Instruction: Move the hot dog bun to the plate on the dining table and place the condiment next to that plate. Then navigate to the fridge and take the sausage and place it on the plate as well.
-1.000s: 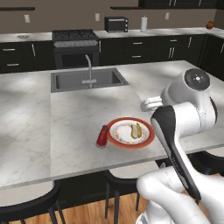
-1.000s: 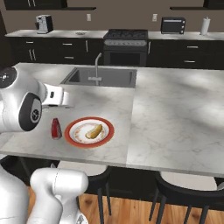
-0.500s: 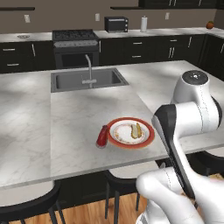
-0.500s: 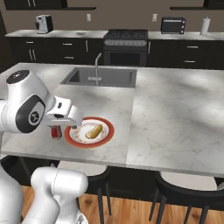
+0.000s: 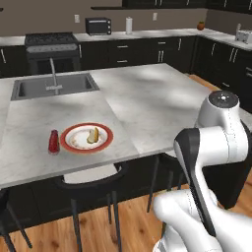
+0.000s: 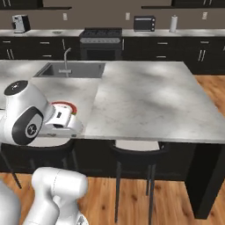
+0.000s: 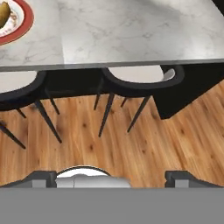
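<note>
The red-rimmed white plate [image 5: 78, 145] lies near the front edge of the marble dining table [image 5: 147, 103], with the tan hot dog bun [image 5: 92, 135] on it. The red condiment bottle [image 5: 53, 141] sits just left of the plate, close against its rim. In the hand view the plate [image 7: 21, 27] and bun [image 7: 3, 15] show at the top left corner. My gripper [image 7: 113, 178] hangs off the table's front edge, above the wooden floor, jaws wide open and empty. The plate's rim [image 6: 66, 104] peeks out behind my hand in the right base view. The fridge and the sausage are out of view.
Black stools [image 7: 140, 76] stand under the table's front edge over a wood floor [image 7: 131, 144]. A steel sink [image 5: 54, 84] with a faucet is set into the table's far left. Black cabinets with a stove [image 6: 100, 33] and a microwave [image 5: 98, 25] line the back wall.
The whole picture has shifted left, so the base has moved rightward along the table. My arm has drawn back from the plate and the hand now hangs off the table edge, still open.
</note>
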Robot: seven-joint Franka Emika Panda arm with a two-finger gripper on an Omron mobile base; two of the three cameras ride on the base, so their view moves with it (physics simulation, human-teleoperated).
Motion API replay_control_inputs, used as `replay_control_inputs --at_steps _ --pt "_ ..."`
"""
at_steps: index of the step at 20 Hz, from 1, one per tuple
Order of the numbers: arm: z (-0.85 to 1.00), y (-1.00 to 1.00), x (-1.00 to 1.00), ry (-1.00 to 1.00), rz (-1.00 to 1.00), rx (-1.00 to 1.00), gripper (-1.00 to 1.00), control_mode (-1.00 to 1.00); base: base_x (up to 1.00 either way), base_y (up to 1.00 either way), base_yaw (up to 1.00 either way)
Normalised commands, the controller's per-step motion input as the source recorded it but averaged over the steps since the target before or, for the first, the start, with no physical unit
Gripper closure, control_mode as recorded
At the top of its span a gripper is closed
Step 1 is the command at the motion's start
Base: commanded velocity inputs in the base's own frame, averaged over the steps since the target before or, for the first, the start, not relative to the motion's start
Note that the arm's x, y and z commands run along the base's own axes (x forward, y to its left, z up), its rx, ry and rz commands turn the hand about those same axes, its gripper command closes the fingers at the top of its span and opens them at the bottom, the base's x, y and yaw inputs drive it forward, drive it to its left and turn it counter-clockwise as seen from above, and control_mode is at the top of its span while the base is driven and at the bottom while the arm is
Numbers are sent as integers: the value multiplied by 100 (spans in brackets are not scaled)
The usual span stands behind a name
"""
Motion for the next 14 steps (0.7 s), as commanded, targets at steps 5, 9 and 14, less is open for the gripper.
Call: replay_control_inputs --at_steps 5,9,14 --pt "0 0 0 0 0 0 -100 100 1 -100 -19" --pt "0 0 0 0 0 0 -100 100 0 -100 -11" --pt "0 0 0 0 0 0 -100 100 0 -100 -9"
